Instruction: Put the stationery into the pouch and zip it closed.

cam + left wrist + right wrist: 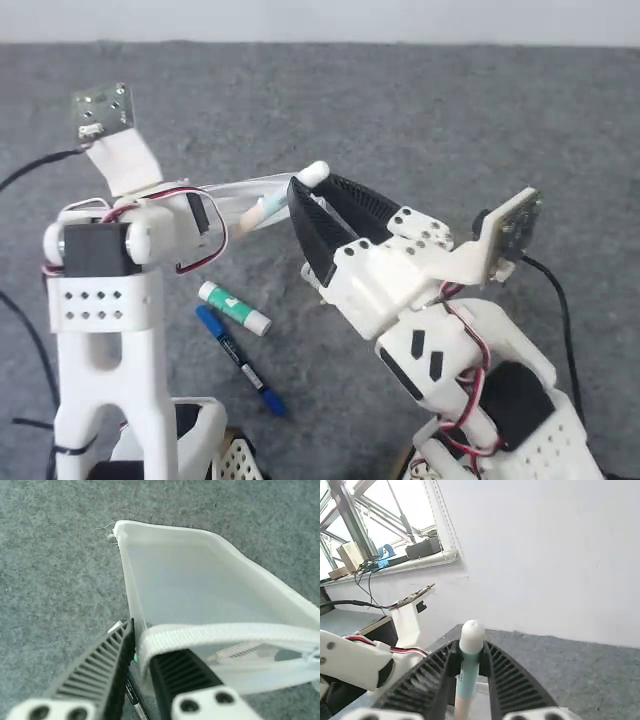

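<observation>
Task at an early stage: left gripper point(142, 630) pinched on the rim of the open pouch point(200, 580), right gripper point(470, 649) clamping a white-capped marker point(471, 630) at the pouch's 3 o'clock edge, glue stick point(234, 307) and blue pen point(240, 360) unpacked at its 6 o'clock, zipping still to do.

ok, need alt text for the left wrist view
The left pincer is clamped on the zip-edged rim of a translucent white pouch, holding it up over a grey, felt-like table. Part of a dark pen shows on the table between the pincer's fingers.
</observation>
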Motion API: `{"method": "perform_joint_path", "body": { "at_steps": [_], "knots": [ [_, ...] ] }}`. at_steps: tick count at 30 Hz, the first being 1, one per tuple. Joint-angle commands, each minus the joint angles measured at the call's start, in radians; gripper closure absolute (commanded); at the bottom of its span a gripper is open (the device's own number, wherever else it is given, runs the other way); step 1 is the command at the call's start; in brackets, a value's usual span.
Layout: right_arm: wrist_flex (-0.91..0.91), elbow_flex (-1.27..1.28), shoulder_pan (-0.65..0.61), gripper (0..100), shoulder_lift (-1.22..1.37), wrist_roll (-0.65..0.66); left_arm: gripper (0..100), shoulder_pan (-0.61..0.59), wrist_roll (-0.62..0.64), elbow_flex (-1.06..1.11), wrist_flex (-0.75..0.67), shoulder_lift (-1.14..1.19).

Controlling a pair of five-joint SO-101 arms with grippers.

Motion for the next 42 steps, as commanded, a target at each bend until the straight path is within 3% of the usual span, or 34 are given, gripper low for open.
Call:
{"method": "perform_joint_path", "body": {
  "at_steps": [1,7,22,28,33,42],
  "knots": [
    [-0.087,0.032,0.016,99.2,-0.019,0.074,99,0.003,0.008,-0.010,-0.029,-0.014],
    [-0.211,0.123,0.102,99.2,-0.019,0.107,99,0.003,0.008,-0.010,-0.029,-0.014],
    [-0.223,0.181,0.105,99.2,-0.120,0.109,99,0.003,0.008,-0.010,-0.029,-0.014],
    [-0.395,0.334,0.104,99.2,-0.065,0.112,99,0.003,0.008,-0.010,-0.029,-0.014],
    [-0.489,0.407,0.102,99.2,-0.050,0.204,99,0.003,0.008,-0.010,-0.028,-0.014],
    [-0.492,0.480,-0.019,99.2,-0.045,0.224,99,0.008,0.008,-0.010,-0.029,-0.014]
  ]
}}
